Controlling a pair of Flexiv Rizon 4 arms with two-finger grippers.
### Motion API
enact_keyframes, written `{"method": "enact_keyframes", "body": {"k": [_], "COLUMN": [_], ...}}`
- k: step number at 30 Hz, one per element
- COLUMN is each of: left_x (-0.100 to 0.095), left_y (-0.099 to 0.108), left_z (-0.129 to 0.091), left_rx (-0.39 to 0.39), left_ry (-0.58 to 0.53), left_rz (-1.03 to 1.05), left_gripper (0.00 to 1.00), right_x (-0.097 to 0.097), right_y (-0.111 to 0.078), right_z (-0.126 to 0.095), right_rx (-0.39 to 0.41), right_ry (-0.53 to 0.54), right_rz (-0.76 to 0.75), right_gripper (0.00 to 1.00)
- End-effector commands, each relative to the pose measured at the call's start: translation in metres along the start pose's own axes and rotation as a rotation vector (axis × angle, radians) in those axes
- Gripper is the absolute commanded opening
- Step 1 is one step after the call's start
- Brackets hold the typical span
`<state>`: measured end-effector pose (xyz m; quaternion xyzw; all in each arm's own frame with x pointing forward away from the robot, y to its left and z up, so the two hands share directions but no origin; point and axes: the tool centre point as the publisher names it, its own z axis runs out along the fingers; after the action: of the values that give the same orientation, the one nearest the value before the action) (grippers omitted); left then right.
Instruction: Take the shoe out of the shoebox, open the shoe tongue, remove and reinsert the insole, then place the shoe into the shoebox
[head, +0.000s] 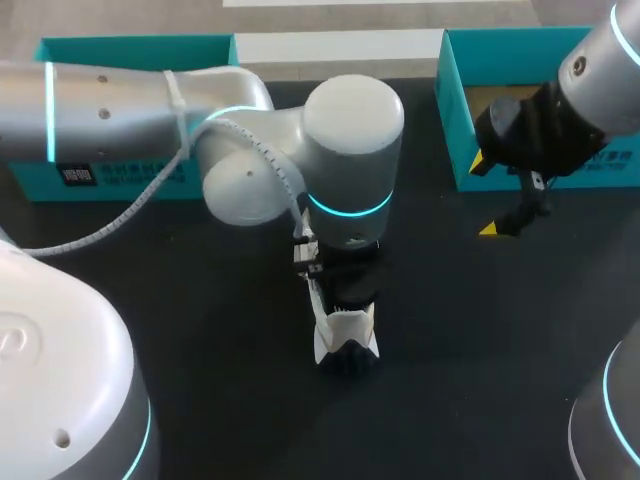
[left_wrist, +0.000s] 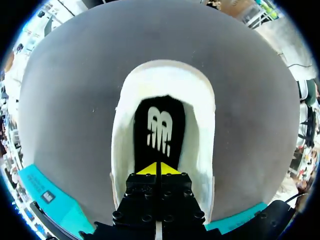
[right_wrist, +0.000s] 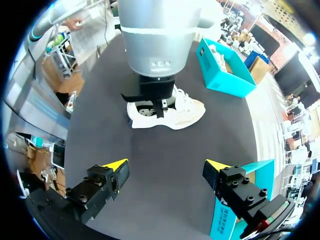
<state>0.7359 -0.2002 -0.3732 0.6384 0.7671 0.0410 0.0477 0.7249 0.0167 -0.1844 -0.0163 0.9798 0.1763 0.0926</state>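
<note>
L end effector (left_wrist: 160, 169) is held closed inside white fabric shoe (left_wrist: 200, 115), at black insole (left_wrist: 160, 112); R end effector (right_wrist: 165, 166) is held wide open, empty.

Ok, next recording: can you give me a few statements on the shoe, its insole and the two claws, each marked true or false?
1. The white lace-up shoe stands on the black table, outside the teal cardboard shoebox. True.
2. The right claw is shut on the shoe. False: its fingers are wide apart over bare table, away from the shoe.
3. The left claw has its yellow tips together inside the shoe's opening. True.
4. The black insole with a white logo lies on the table beside the shoe. False: it is inside the shoe, just ahead of the left claw.
</note>
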Motion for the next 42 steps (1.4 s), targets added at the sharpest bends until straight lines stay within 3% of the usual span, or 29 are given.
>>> {"method": "enact_keyframes", "body": {"k": [1, 4, 8, 9, 10, 11, 12, 21, 33, 42], "left_x": [0.013, 0.011, 0.007, 0.007, 0.006, 0.005, 0.005, 0.011, 0.019, 0.02], "left_y": [0.007, 0.016, 0.018, 0.018, 0.018, 0.018, 0.018, 0.018, 0.022, 0.027], "left_z": [-0.019, -0.018, -0.016, -0.014, -0.011, -0.009, -0.008, -0.024, -0.021, -0.038], "left_rx": [-0.156, -0.21, -0.22, -0.206, -0.207, -0.217, -0.219, -0.163, -0.196, -0.217], "left_ry": [-0.059, -0.055, -0.064, -0.062, -0.058, -0.052, -0.046, -0.045, -0.024, -0.04], "left_rz": [-0.05, -0.062, -0.09, -0.095, -0.092, -0.083, -0.076, -0.032, 0.04, 0.053], "left_gripper": [0.0, 0.0, 0.0, 0.33, 0.57, 0.96, 1.0, 1.0, 1.0, 1.0], "right_x": [-0.001, -0.001, -0.001, -0.001, -0.001, -0.001, -0.001, -0.001, -0.001, -0.001], "right_y": [0.001, 0.001, 0.001, 0.001, 0.001, 0.001, 0.001, 0.001, 0.001, 0.001], "right_z": [0.002, 0.002, 0.002, 0.002, 0.002, 0.002, 0.002, 0.002, 0.002, 0.002], "right_rx": [0.002, 0.002, 0.002, 0.002, 0.002, 0.002, 0.002, 0.002, 0.002, 0.002], "right_ry": [0.001, 0.001, 0.001, 0.001, 0.001, 0.001, 0.001, 0.001, 0.001, 0.001], "right_rz": [0.0, 0.0, 0.0, 0.0, 0.0, 0.0, 0.0, 0.0, 0.0, 0.0], "right_gripper": [1.0, 1.0, 1.0, 1.0, 1.0, 1.0, 1.0, 1.0, 1.0, 1.0]}}
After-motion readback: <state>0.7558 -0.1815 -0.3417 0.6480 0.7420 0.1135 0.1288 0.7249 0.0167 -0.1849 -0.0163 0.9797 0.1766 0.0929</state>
